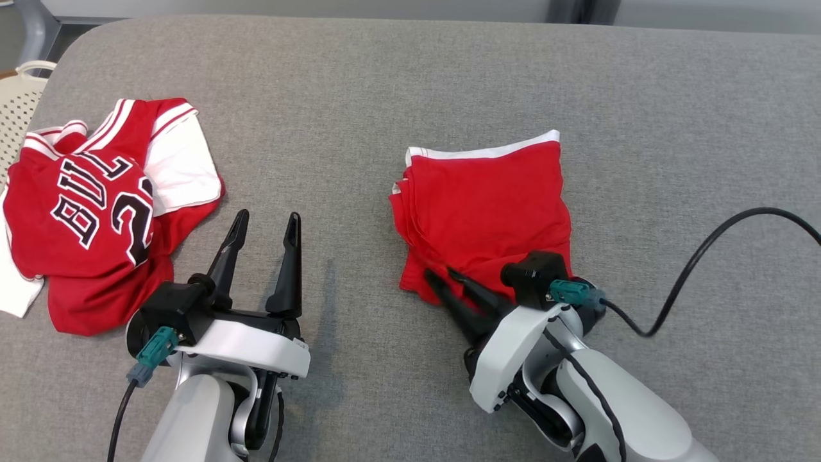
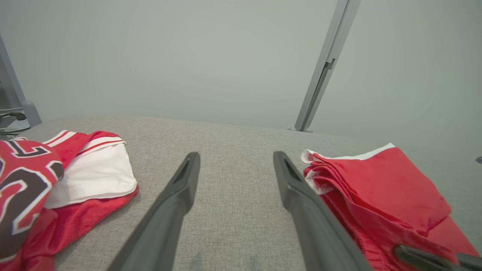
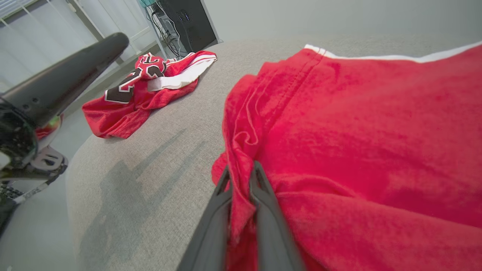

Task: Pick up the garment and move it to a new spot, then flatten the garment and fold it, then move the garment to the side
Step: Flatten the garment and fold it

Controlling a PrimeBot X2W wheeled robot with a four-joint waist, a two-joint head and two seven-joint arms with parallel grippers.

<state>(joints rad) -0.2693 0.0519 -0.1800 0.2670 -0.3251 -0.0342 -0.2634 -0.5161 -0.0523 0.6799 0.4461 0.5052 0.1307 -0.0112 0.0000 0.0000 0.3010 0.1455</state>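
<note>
Head view. The folded red garment [image 1: 487, 205] lies flat on the grey padded surface [image 1: 410, 83], just right of centre, with its white-trimmed edge at 12 o'clock. My right gripper [image 1: 440, 274] comes in from 5 o'clock, tips at the garment's near-left corner, at 7 o'clock on the cloth. My left gripper [image 1: 268, 218] sits at 7 o'clock in the frame with its fingers spread wide and nothing between them, over bare surface. A crumpled red and white jersey [image 1: 83, 212] with lettering lies at 9 o'clock, well apart from the garment. A pale perforated basket [image 1: 19, 96] is at the 10 o'clock edge. A black cable [image 1: 705, 244] loops off toward 3 o'clock.

Left wrist view. Left gripper [image 2: 236, 155] is wide open and empty, with grey surface between the fingers. The garment [image 2: 380, 184] is at 4 o'clock, just beside the right-hand finger; I can't tell if they touch. The jersey [image 2: 34, 180] is at 8 o'clock.

Right wrist view. Right gripper [image 3: 241, 169] is nearly closed, with a fold of the garment's [image 3: 357, 131] edge pinched between its fingers. The rest of the cloth spreads toward 3 o'clock. The jersey [image 3: 143, 86] is at 10 o'clock.
</note>
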